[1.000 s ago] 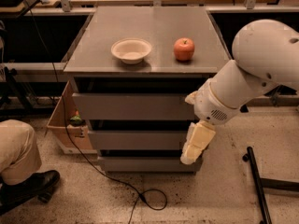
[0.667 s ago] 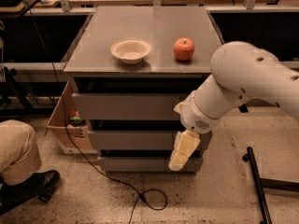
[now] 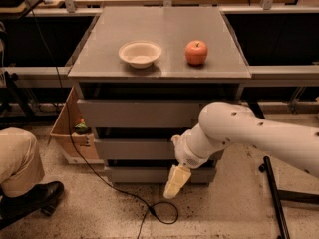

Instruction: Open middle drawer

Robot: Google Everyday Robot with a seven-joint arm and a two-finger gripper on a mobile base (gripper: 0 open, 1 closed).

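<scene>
Seemingly in approach, the cream-coloured hand (image 3: 177, 181) hangs pointing at the floor in front of the bottom drawer (image 3: 134, 174), just under the right part of the middle drawer (image 3: 132, 149). The hand is open. The white arm (image 3: 249, 133) reaches in from the right and crosses the cabinet's right side, probably so that the hand can come at the handle-less front from below or from its edge, since there is no handle to take. The middle drawer sits between the top drawer (image 3: 139, 113) and the bottom one, and looks closed, so the pull is not yet made. On the grey tabletop (image 3: 164, 24) a bowl (image 3: 140, 54) and an apple (image 3: 196, 52) stand apart from each other and back from the front edge, so opening a drawer should likely leave them alone. Counted: three drawer fronts, one bowl, one apple, one arm, one hand.
</scene>
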